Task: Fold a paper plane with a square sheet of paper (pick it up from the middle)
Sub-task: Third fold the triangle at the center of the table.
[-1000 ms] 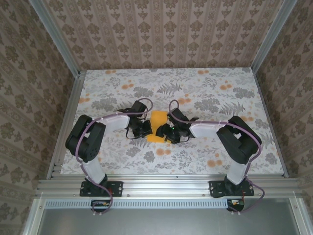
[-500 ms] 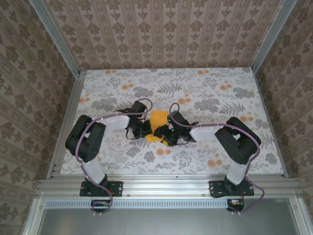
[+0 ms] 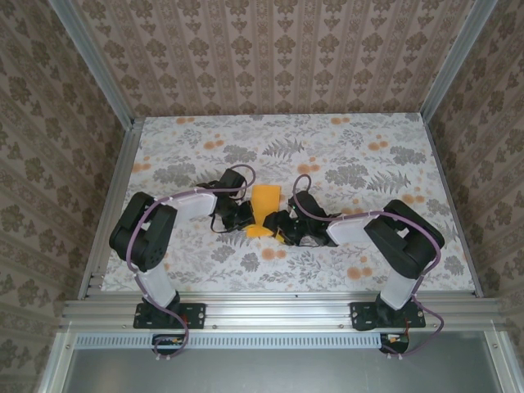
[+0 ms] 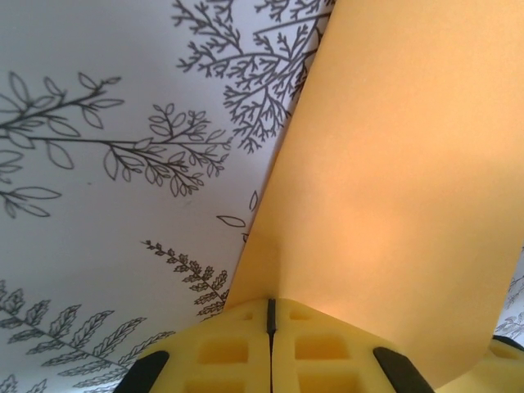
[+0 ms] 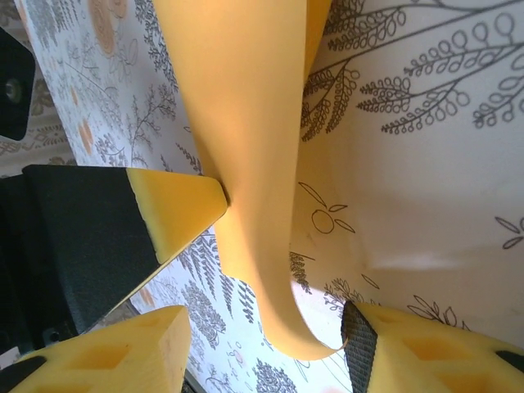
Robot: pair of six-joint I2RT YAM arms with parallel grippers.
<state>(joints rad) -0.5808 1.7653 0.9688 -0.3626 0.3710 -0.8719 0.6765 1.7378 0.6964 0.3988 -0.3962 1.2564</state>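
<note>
- Orange paper, thin and plain: the square sheet of paper [image 3: 264, 206] is pinched in the left gripper [image 4: 271, 319]. It runs out from that gripper toward the middle of the floral-print bench [image 3: 352, 155].
- From above it reads narrower than a square. I cannot tell whether it is doubled over or just standing partly on edge.
- Left jaws: shut flat together, yellow pads meeting along one seam, with the sheet fanning out from between them.
- Right gripper [image 5: 264, 327]: on the far side of the sheet from the left gripper, close in. Its jaws stand apart at a middling spread and straddle the sheet's curled lower lip, gripping nothing. One pad [image 5: 426, 352] sits just beside the curl; I cannot tell whether they touch.
- Handling, as I judge it:
  - Nearly weightless and limp; the sheet bows and curls wherever it is unsupported.
  - The surface is smooth, so a light pinch may let it slide.
  - Any stray squeeze will likely leave a lasting crease.
  - Opposed pulls could tear it at the left gripper's pinch.
- Where to take hold: probably the flat stretch a little out from the left gripper's pinch, not the rolled lip.
  - Pads should land square across the paper so the span between the two grips stays short and taut.
  - Closing on the curl itself risks a crooked crease.
</note>
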